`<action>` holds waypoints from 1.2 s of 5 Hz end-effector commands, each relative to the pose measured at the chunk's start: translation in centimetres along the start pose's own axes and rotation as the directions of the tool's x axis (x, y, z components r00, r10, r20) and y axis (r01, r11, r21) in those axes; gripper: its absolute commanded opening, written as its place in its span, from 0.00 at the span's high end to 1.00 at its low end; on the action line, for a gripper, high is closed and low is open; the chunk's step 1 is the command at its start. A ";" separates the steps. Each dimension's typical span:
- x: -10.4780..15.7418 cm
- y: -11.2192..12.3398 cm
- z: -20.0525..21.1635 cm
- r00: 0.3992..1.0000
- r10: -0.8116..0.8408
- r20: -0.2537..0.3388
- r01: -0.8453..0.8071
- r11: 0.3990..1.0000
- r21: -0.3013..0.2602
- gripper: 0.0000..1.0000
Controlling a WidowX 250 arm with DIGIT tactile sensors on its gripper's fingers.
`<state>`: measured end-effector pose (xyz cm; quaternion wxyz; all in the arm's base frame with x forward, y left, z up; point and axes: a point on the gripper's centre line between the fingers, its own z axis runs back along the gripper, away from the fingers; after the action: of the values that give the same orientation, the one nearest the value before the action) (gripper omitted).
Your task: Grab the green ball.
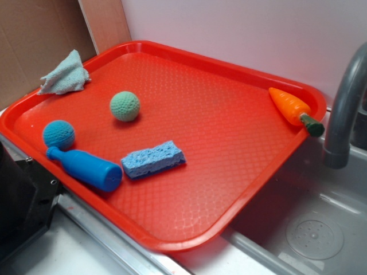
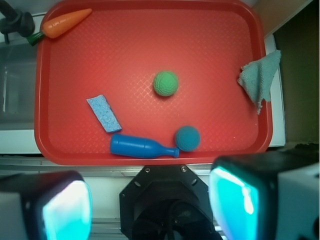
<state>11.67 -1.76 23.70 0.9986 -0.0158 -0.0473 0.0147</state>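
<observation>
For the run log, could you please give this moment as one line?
phase: approach | hand: open, high above tray edge | green ball: free, mid-tray | blue ball: beside bottle

Fingers (image 2: 67, 210) cut off by bottom edge in wrist view, tips not visible. Gripper absent from exterior view. Faucet (image 1: 344, 109) cut by right edge there. Sink (image 1: 309, 229) only partly in frame. Grey cloth (image 2: 260, 80) hangs over tray rim (image 2: 268, 125), its far part out of tray. Dark object at lower left of exterior view unidentifiable.
</observation>
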 end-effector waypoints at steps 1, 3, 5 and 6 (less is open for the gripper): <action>0.0 0.0 0.0 1.000 0.000 0.000 0.000 1.000 0.000 0.00; 5.4 1.8 -6.8 0.962 0.252 0.102 -0.254 0.967 0.007 0.00; 7.7 3.9 -10.8 0.789 0.602 0.122 -0.613 0.784 0.100 0.00; 8.3 4.5 -12.4 0.718 0.688 0.103 -0.696 0.708 0.123 0.00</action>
<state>20.67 1.79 11.11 0.9210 0.0484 -0.0459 0.3838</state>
